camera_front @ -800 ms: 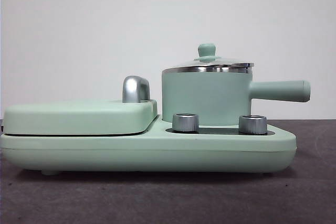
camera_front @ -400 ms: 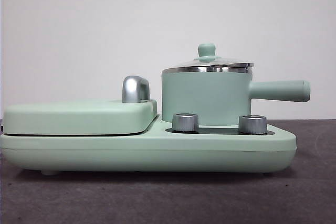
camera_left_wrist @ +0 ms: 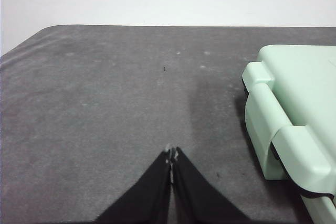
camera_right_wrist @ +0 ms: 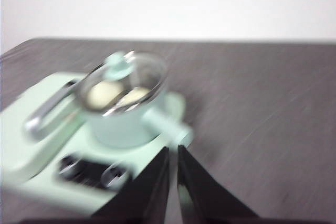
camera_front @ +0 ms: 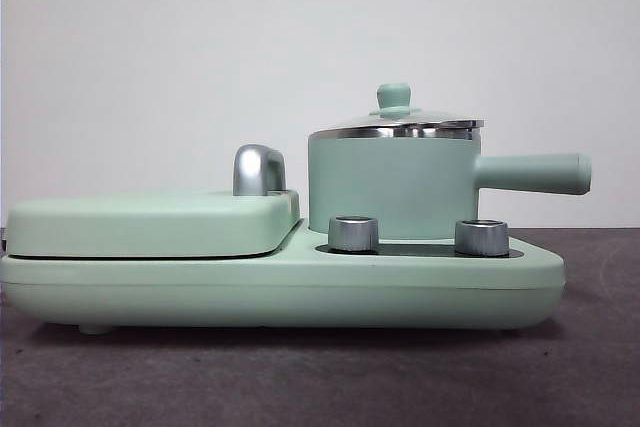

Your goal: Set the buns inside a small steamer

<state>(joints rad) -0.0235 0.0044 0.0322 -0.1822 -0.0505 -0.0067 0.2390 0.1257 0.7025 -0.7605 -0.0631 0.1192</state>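
Note:
The small steamer (camera_front: pixel 392 185), a mint-green pot with a steel rim, long side handle and glass lid with a green knob, stands on the right of the appliance base. In the blurred right wrist view the steamer (camera_right_wrist: pixel 123 121) shows two pale buns (camera_right_wrist: pixel 105 94) (camera_right_wrist: pixel 135 95) through its lid. My right gripper (camera_right_wrist: pixel 173 153) hovers above the table beside the pot's handle, shut and holding nothing. My left gripper (camera_left_wrist: pixel 171 155) is shut over bare grey table, off the griddle end of the appliance.
A flat mint-green griddle plate (camera_front: pixel 150 222) with a chrome handle (camera_front: pixel 258 169) fills the left of the base (camera_front: pixel 280 292). Two steel knobs (camera_front: pixel 353 233) (camera_front: pixel 481 237) sit in front of the pot. Grey table surface surrounds the appliance.

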